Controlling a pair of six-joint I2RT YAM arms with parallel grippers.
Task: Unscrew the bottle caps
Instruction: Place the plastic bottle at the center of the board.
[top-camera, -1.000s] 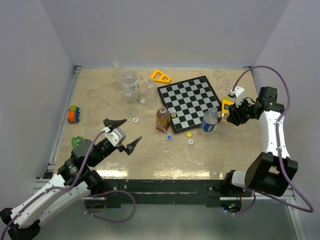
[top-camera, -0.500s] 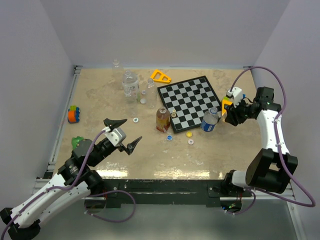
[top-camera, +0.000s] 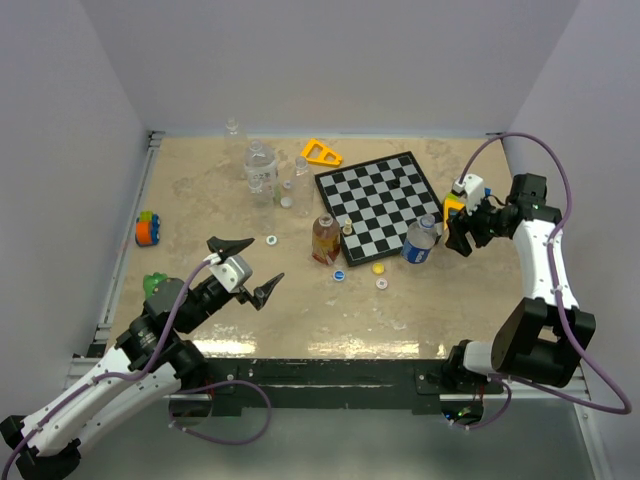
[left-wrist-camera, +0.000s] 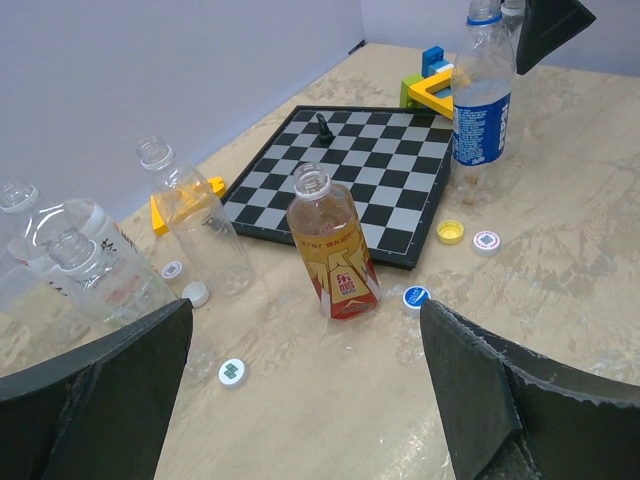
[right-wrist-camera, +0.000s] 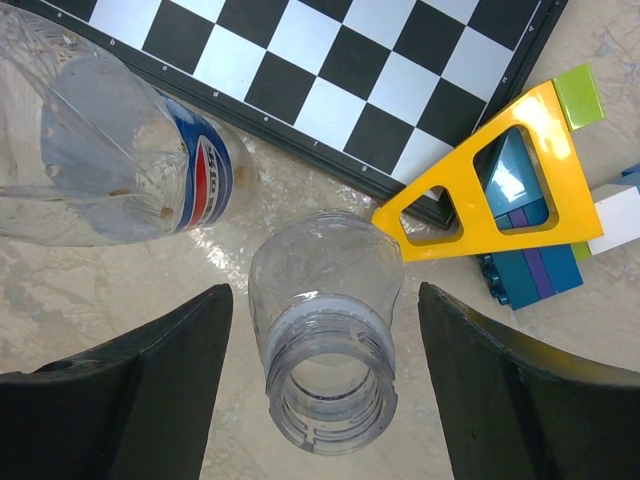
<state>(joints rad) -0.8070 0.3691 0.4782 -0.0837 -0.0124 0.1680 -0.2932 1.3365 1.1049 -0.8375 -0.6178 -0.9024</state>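
An amber bottle (left-wrist-camera: 332, 250) stands uncapped in front of the chessboard (left-wrist-camera: 370, 170). A clear bottle with a blue label (left-wrist-camera: 482, 100) stands at the board's right edge. Loose bottle caps lie on the table: blue (left-wrist-camera: 415, 297), yellow (left-wrist-camera: 451, 232) and white (left-wrist-camera: 486, 241). My left gripper (left-wrist-camera: 310, 420) hangs open above bare table, well short of the amber bottle (top-camera: 325, 238). My right gripper (right-wrist-camera: 325, 400) is open around the neck of a clear label-less bottle (right-wrist-camera: 325, 300), with both fingers standing apart from it. The blue-label bottle (right-wrist-camera: 120, 170) is beside it.
Clear label-less bottles (left-wrist-camera: 195, 220) (left-wrist-camera: 90, 265) stand at the left with white caps (left-wrist-camera: 233, 372) (left-wrist-camera: 196, 293) near them. A black chess piece (left-wrist-camera: 322, 125) is on the board. A yellow triangle (right-wrist-camera: 500, 190) and toy blocks (right-wrist-camera: 530, 270) lie by my right gripper. An orange-blue toy (top-camera: 148, 228) sits far left.
My right gripper's jaws have opened wide and now stand off the clear label-less bottle's neck. The right arm shifted slightly left. The left arm has not moved.
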